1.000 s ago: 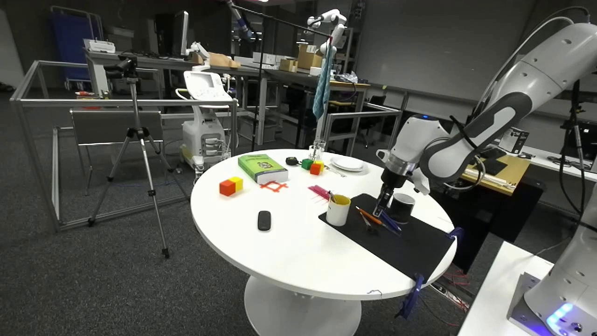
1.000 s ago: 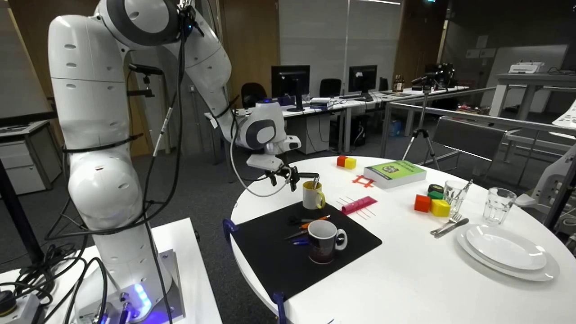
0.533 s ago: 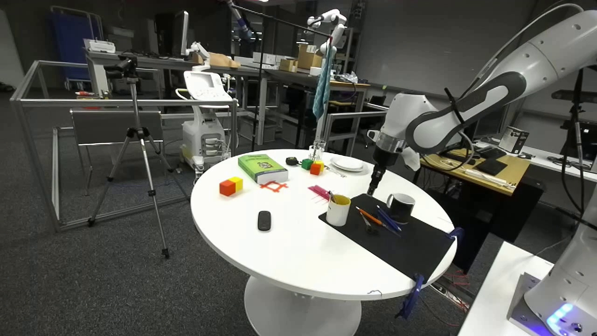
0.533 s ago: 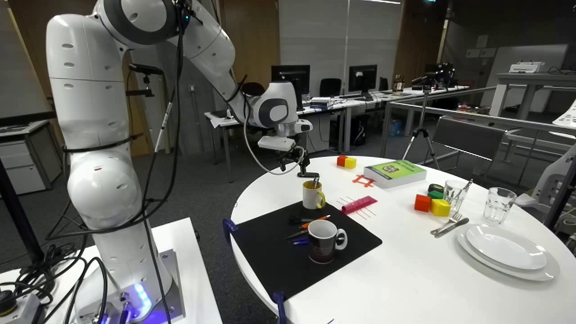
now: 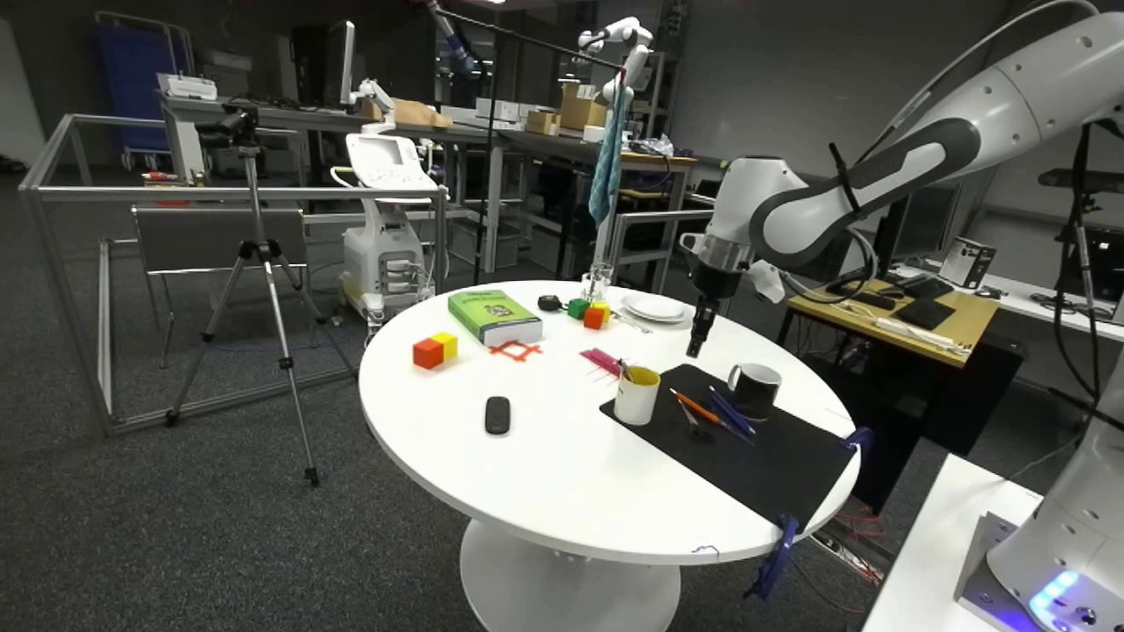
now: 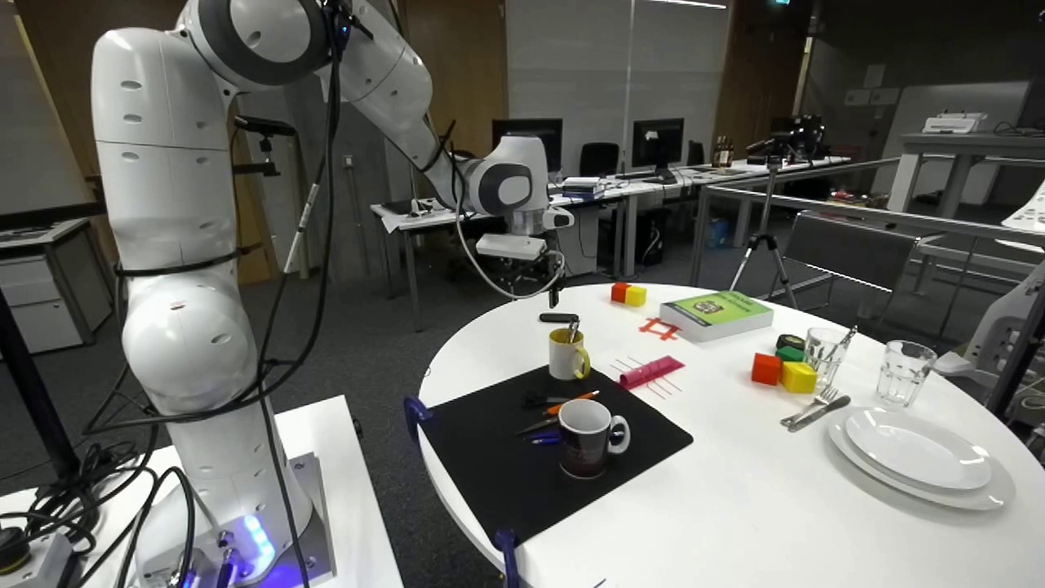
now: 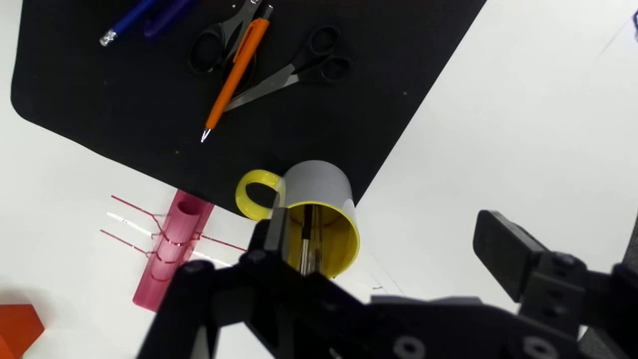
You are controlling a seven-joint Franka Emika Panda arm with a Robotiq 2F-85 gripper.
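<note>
White mug (image 7: 321, 182), yellow inside and on the handle: upright at a corner of the black mat (image 7: 124, 119), which lies on the counter (image 6: 735, 506). End effector (image 7: 389, 239) is near it, up above and apart from it; fingers spread wide. In the wrist view one finger overlaps part of the white mug, the other sits off to the right of it, over the counter.

Arm (image 6: 375, 65) pose: rises from its base, arches over toward the white mug, wrist bent so the fingers point down. In an exterior view (image 5: 696, 347) the fingertips show above and right of the white mug.

Containers: slim dark and silver items (image 7: 304, 252) stand in the white mug, poke over its rim in both exterior views. Dark mug (image 6: 584, 453), white inside, white handle, upright on the mat, across from the white mug; its inside only partly visible. Between the two mugs: orange pen (image 7: 237, 75), scissors (image 7: 276, 85), blue pens (image 7: 130, 21). Pink channel (image 7: 174, 244) with wires just beside the white mug, off the mat.

Well apart from the white mug: glass (image 6: 820, 367) with cutlery leaning in it, second glass (image 6: 906, 371), stacked plates (image 6: 918, 449), green book (image 6: 718, 306), red block (image 6: 766, 369). Black remote (image 6: 559, 318) nearer the white mug.
</note>
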